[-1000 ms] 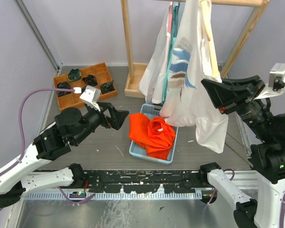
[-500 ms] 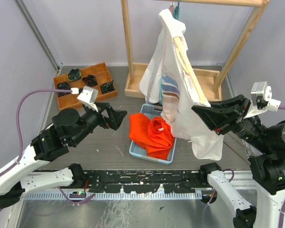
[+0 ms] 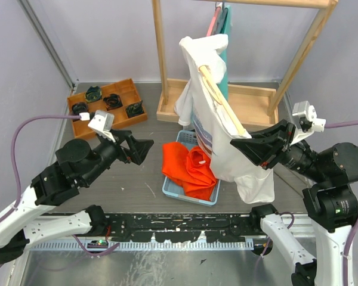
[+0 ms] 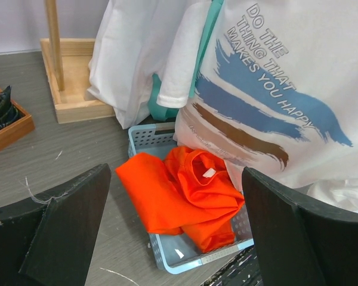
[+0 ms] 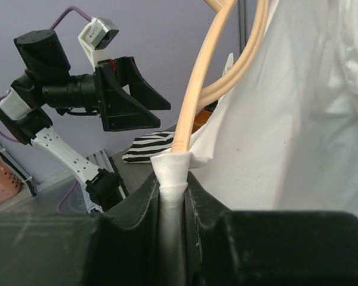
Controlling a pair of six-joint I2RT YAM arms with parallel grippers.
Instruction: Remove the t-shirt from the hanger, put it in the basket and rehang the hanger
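The t-shirt (image 3: 218,140) was soft white cotton, creased and bunched, printed with ragged blue and brown brush strokes and slanting blue capitals. It was draped on a hanger (image 3: 222,101) of smooth pale wood with curved arms, tilted steeply above the basket (image 3: 174,192). The shirt's loose hem hung just past the basket's right edge. The right gripper (image 3: 246,149), matte black with wedge-shaped fingers, was up beside the basket's right side. Its fingers were pinched tight on a fold of the t-shirt wrapped over the hanger's lower end. Whether the hook at the upper end sat on the rail could not be told.

The basket was a low rectangle of light blue plastic with perforated walls. A crumpled orange garment (image 3: 191,170), thin and slightly glossy, spilled over its left rim. The left gripper (image 3: 144,151), left of the basket and high over the table, had its broad black fingers spread wide with nothing between them.

Behind the basket rose a rack (image 3: 161,53) of square, unpainted timber on a shallow box base, with a teal garment (image 3: 227,30) hanging from it. To the basket's far left lay a brown wooden tray (image 3: 122,89), divided into compartments holding small dark objects. The table (image 3: 137,185) was grey with a wood-grain finish, scuffed with pale scratches. Plain lilac-grey walls (image 3: 107,36) closed it in.
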